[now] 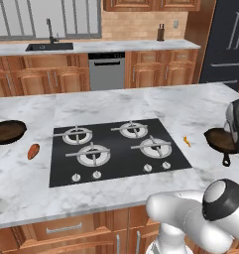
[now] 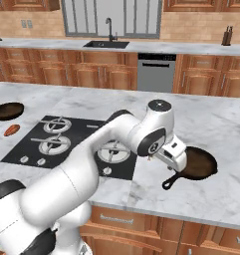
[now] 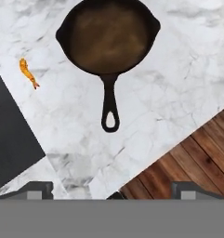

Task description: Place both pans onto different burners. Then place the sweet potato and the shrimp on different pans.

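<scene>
One pan (image 1: 7,131) (image 2: 7,110) rests on the marble counter left of the cooktop, with the reddish sweet potato (image 1: 33,151) (image 2: 12,130) beside it. The other pan (image 1: 221,140) (image 2: 198,163) (image 3: 108,37) lies right of the cooktop, its black handle (image 3: 109,107) pointing toward the counter's front edge. The tiny orange shrimp (image 1: 187,142) (image 3: 28,73) lies between that pan and the cooktop. Four burners (image 1: 93,155) carry nothing. My gripper (image 2: 175,162) (image 3: 112,193) hovers above the right pan's handle, open, with nothing between its fingertips (image 3: 36,189).
The black cooktop (image 1: 116,168) (image 3: 11,135) has white knobs along its front. The counter's front edge and the wooden floor (image 3: 192,158) lie just beyond the pan handle. A back counter with sink (image 2: 105,44) stands far behind.
</scene>
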Motion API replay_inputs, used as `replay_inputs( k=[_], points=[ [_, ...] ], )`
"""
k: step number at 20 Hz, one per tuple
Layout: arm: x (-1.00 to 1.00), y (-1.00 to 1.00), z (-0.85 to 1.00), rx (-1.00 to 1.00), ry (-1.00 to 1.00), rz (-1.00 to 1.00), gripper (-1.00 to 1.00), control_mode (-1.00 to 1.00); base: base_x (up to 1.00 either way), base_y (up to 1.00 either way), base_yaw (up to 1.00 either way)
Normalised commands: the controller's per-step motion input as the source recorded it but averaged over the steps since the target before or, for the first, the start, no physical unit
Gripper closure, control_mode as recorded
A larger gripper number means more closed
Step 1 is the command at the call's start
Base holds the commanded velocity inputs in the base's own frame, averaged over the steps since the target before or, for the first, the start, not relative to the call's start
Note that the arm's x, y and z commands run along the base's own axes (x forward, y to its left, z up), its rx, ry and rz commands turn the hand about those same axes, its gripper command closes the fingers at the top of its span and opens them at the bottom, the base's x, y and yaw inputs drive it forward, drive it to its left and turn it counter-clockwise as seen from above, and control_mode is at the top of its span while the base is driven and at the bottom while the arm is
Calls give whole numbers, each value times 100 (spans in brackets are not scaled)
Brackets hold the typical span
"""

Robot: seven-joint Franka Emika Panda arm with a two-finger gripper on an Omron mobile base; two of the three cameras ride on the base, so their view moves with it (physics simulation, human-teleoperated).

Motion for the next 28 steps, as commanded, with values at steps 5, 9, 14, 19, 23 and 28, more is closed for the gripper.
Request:
replay_inputs(
  k=[5, 9, 14, 19, 23, 28],
  points=[
    [24, -27, -43, 0, 0, -1, -100, -100, 0, 0, 0],
    [38, -4, -33, 0, 1, -2, -100, -100, 0, 0, 0],
    [31, -5, -34, 0, 3, -1, -100, -100, 0, 0, 0],
    [12, -22, -42, 0, 3, 0, -100, -100, 0, 0, 0],
    [6, -13, -30, 0, 6, 0, -100, -100, 0, 0, 0],
    [10, -1, -27, 0, 6, 0, -100, -100, 0, 0, 0]
  ],
)
